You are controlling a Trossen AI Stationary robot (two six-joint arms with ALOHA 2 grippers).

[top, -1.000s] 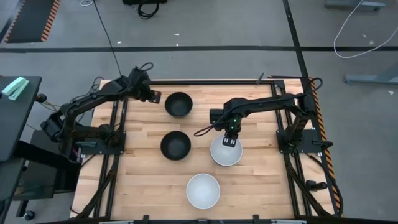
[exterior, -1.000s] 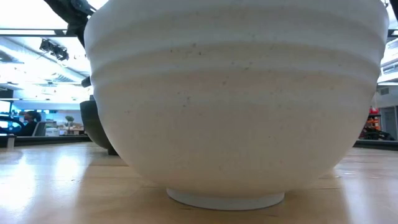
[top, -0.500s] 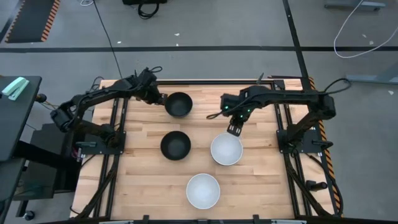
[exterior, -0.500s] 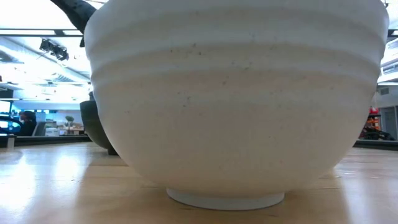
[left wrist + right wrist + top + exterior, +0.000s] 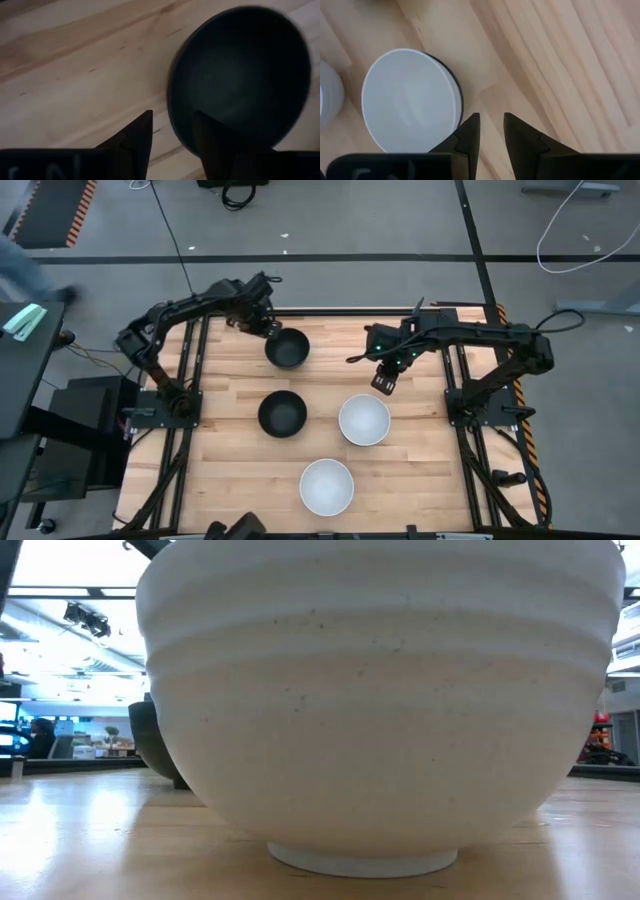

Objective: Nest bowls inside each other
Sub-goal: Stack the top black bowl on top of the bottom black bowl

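Black matte round bowl (image 5: 287, 348) sits at the wooden surface's (image 5: 230, 470) far edge, left tool (image 5: 172, 131) spread across its rim; a shallow bite could tip it. Right tool (image 5: 383, 381) hangs apart, empty.

A robotics lab or workshop is shown. A butcher-block bench (image 5: 230, 470) framed in black metal is set on a grey concrete floor (image 5: 330, 220). Beyond the bench, black floor tape, loose cables (image 5: 575, 235) and a hazard-striped mat (image 5: 55, 210) are seen; behind it, ceiling strip lights (image 5: 60, 590) and shelving.
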